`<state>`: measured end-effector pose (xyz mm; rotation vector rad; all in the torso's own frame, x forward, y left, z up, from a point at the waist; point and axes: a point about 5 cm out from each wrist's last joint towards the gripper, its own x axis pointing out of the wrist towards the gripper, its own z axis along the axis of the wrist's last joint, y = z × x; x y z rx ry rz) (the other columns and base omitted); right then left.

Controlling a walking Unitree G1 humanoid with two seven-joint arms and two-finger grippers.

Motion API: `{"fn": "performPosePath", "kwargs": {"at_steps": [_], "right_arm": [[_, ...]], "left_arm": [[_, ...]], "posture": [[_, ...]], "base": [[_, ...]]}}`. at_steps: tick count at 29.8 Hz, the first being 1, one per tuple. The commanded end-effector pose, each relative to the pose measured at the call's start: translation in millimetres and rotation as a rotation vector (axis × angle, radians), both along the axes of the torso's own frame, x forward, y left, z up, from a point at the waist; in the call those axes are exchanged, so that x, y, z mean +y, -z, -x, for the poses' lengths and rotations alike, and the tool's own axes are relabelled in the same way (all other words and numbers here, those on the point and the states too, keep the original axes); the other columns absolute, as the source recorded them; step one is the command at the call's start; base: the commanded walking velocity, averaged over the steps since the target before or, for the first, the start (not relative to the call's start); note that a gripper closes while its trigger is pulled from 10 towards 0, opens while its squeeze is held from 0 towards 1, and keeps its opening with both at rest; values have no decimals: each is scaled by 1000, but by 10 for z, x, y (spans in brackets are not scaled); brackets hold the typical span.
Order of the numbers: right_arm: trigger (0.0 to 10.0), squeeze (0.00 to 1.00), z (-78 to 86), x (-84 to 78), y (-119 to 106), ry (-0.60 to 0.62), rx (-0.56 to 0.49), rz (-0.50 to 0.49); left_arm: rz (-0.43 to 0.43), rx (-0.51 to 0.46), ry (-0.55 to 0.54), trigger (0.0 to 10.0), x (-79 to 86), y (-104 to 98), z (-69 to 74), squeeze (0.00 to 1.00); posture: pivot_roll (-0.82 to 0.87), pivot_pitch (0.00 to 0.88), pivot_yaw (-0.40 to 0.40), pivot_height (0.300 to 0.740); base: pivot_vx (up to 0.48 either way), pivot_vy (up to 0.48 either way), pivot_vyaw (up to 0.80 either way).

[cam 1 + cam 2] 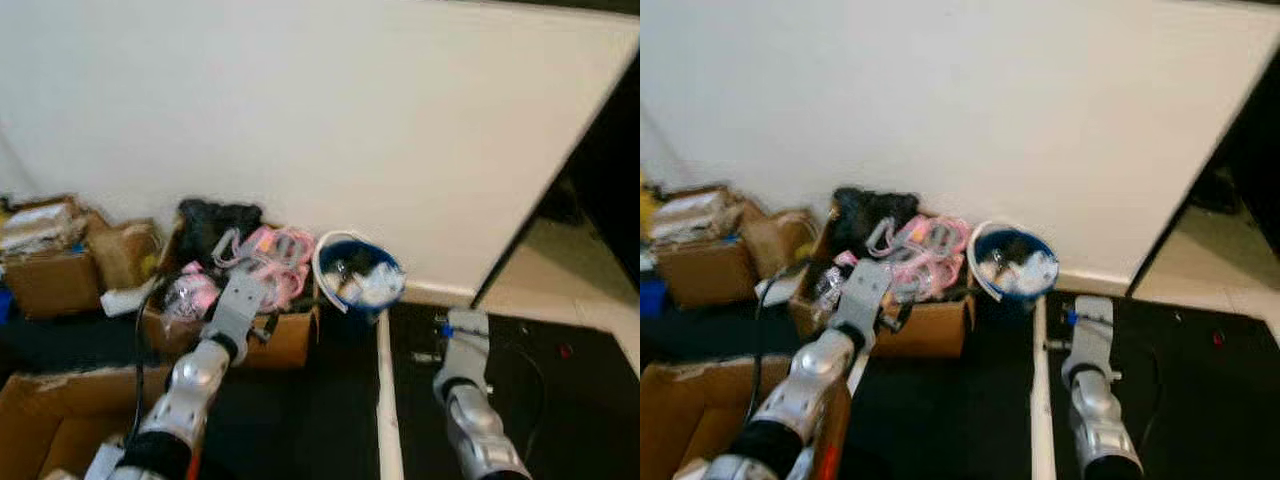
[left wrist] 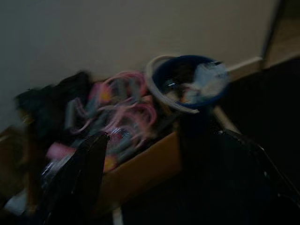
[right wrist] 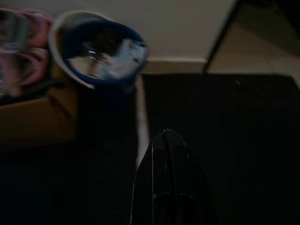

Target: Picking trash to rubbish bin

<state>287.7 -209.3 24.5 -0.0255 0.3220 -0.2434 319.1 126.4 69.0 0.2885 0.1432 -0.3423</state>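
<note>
While both silver arms reached up from the bottom of the frame, the rubbish bin point(image 1: 358, 272), a round blue bucket with a pale rim, stood just below the middle against the white wall point(image 1: 330, 120), tilted and holding crumpled white trash point(image 1: 372, 283). The left gripper point(image 2: 77, 180) sat lower left of the bin, over one cardboard box point(image 1: 275, 335) crammed with looping pink plastic hangers point(image 1: 272, 255) and a black bundle; whether its fingers were parted or held anything could not be told. The right gripper point(image 3: 165, 161) lay below and slightly right of the bin, well apart from it, its two black fingers pressed together and holding nothing. Two more cardboard boxes point(image 1: 60, 265) stood at the left edge, and a fourth open box point(image 1: 50, 420) filled the lower-left corner. One pale strip point(image 1: 386, 400) ran across the dark floor between the arms.
</note>
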Motion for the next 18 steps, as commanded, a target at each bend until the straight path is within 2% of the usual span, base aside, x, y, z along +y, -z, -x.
{"fn": "performPosePath", "kwargs": {"at_steps": [1,18], "right_arm": [[10000,0,-1,1,-9,-1,6,10],[10000,0,23,-27,-1,-6,20,23]], "left_arm": [[2,11,35,10000,-72,50,49,0],[14,1,22,10000,-79,37,47,0]], "posture": [[-98,21,-6,740],[-88,18,-26,740]], "base": [[0,0,-800],[0,0,-800]]}}
